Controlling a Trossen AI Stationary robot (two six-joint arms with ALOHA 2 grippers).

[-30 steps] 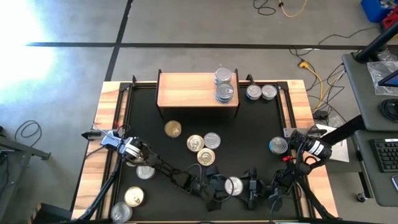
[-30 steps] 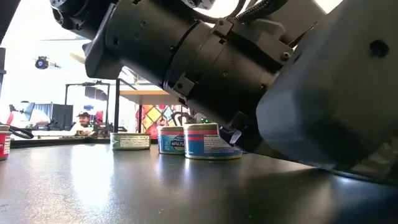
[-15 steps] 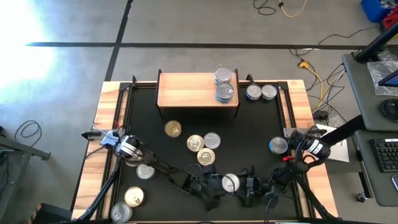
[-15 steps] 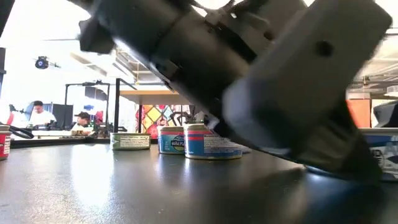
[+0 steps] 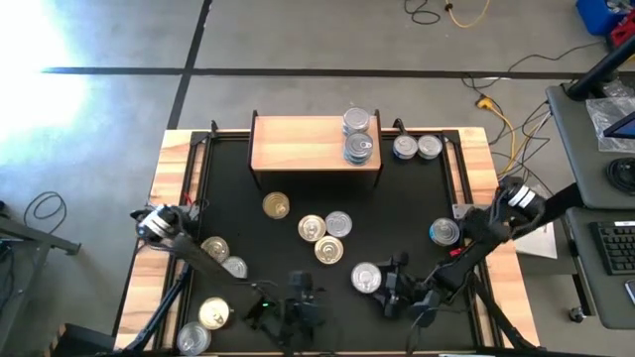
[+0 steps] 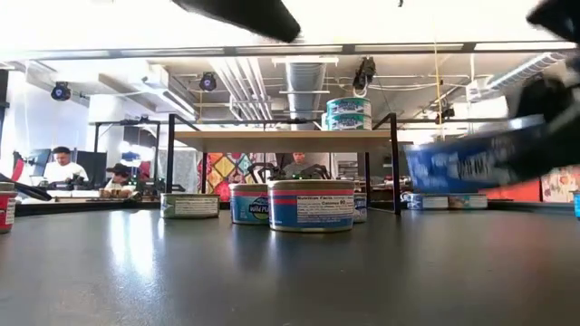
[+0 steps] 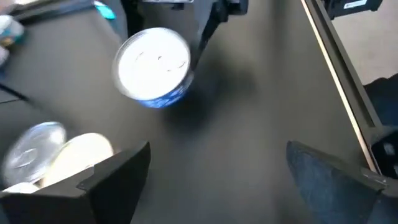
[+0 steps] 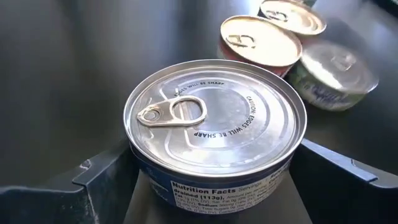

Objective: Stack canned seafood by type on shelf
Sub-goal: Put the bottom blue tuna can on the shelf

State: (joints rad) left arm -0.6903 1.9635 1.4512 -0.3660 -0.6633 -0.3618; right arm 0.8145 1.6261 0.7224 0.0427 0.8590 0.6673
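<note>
- Your right gripper is near the table's front edge, at about 5 o'clock from the table's middle, clamped on a silver-lidded, blue-labelled can; the can sits between its two fingers.
- In the low view that can is tilted and clear of the black tabletop.
- Your left gripper is at 6 o'clock on the front edge, jaws spread wide with nothing between them; its camera looks past its fingers at the held can.
- The shelf stands at 12 o'clock, with two stacks of silver cans at its right end.
- Two more silver cans lie just right of the shelf, at 1 o'clock.
- A cluster of three cans sits near the middle, with a single gold-lidded can at 10 o'clock from it.
- One blue can is at 3 o'clock.
- Several cans lie at 8 o'clock, under the left arm.
</note>
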